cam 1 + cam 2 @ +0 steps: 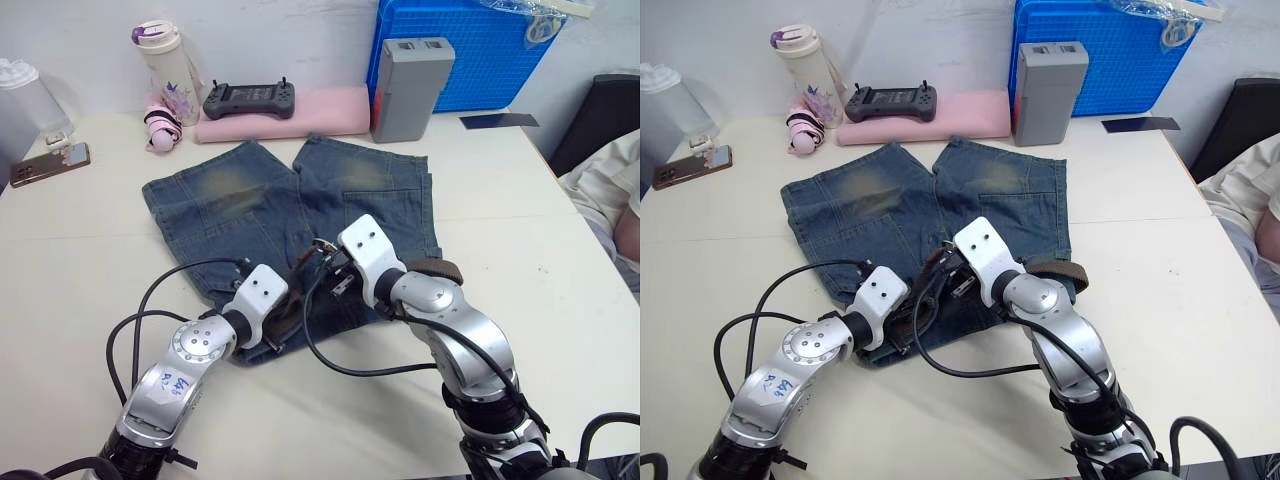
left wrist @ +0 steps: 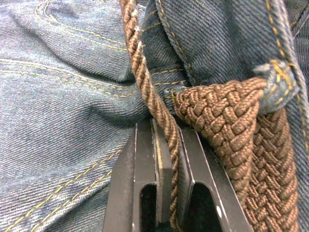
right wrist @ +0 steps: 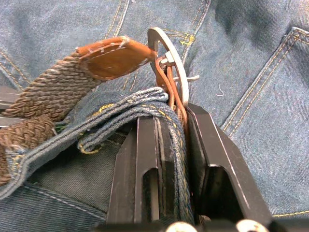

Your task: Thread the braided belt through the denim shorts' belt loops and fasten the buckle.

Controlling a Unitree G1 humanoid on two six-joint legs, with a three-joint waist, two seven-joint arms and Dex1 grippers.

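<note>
Pale cream worktop (image 1: 80, 260) carries the scene. Faded blue denim shorts (image 1: 250, 200) lie flat at its centre, legs pointing away from the robot, waistband nearest it. Blue plastic crate (image 1: 470, 50) stands at the far edge, a grey rectangular box (image 1: 410, 88) leaning against its front; beside that a pink folded cloth (image 1: 300, 115) with a dark grey handheld controller (image 1: 249, 99) on top. White drink bottle with a pink-and-lilac lid (image 1: 168, 70) at far left, a phone (image 1: 50, 163) lying nearer the left edge. Dark-brown braided belt (image 2: 241, 135) runs along the waistband, passing under a blue denim belt loop (image 2: 277, 79); part of it shows past the right arm (image 1: 435, 268). Left hand (image 2: 166, 159) sits at the waistband, its black fingers (image 2: 140, 179) closed narrow on a single edge-on run of the braid. Right hand (image 3: 174, 130) is clamped on a bunched fold of waistband denim together with the belt's end by the silver-grey metal buckle (image 3: 169, 60), which stands upright just beyond the fingertips. Tan leather belt tip (image 3: 113, 55) lies just beside the buckle; whether they touch is unclear.
</note>
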